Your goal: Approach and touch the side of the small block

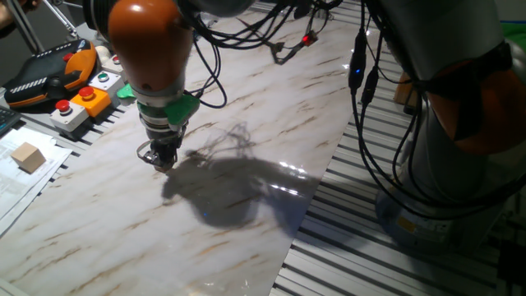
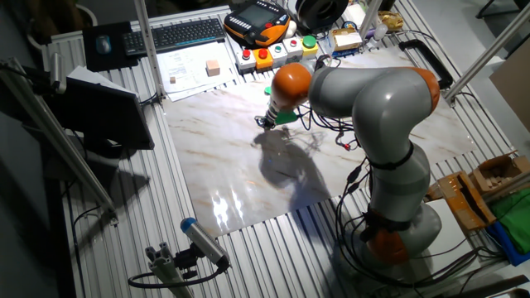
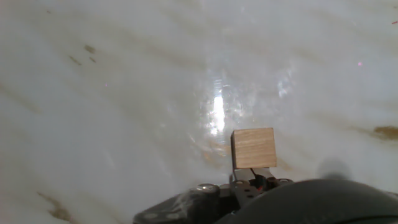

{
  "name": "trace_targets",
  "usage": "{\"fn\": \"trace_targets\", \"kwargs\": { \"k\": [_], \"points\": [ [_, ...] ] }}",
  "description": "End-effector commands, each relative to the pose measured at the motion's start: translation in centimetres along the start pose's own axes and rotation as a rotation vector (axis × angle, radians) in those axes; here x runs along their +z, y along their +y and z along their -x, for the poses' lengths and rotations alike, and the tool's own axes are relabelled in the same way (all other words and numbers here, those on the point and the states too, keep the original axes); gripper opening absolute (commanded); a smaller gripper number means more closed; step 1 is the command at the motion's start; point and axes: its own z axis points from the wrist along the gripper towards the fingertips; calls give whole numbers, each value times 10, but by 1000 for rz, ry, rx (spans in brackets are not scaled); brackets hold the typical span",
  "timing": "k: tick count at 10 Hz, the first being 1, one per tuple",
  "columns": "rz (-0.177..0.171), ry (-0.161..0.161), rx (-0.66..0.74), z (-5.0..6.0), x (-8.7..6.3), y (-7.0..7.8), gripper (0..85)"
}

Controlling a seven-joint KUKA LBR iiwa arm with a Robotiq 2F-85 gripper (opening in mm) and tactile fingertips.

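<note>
We count one arm (image 2: 373, 108), grey with orange joints, bent over the desk (image 1: 246, 123) and filling the 3 o'clock half of the other fixed view. The desk carries one white marbled sheet (image 2: 240, 165), glossy, with brown streaks. In one fixed view the arm's wrist comes down from 12 o'clock, with a green collar (image 1: 177, 109) above the jaws (image 1: 162, 158), whose tips sit at or just over the sheet at about 9 o'clock of its middle.

Off the sheet, toward 12 o'clock in the other fixed view, we see one keyboard (image 2: 186, 34), one orange and black pendant (image 2: 258, 22) and one row of button boxes (image 2: 277, 52) with red and green caps. One larger, paler block (image 1: 28, 156) rests on papers (image 1: 20, 177) at 9 o'clock in one fixed view, well apart from the jaws.

We find one small block (image 3: 253, 148), tan and plain-faced, in the hand view, standing on the sheet at about 4 o'clock of centre, just above the dark gripper body at the lower edge. Whether anything touches it we cannot tell. The jaws are clenched, with nothing between them.
</note>
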Motion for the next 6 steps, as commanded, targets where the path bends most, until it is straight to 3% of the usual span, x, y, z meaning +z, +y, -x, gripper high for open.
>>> {"fn": "trace_targets", "kwargs": {
  "k": [1, 5, 6],
  "points": [
    [0, -5, 3, 0, 0, 0, 7],
    [-9, -9, 9, 3, -5, 0, 7],
    [-19, 32, 1, 3, -7, -1, 7]
  ]
}}
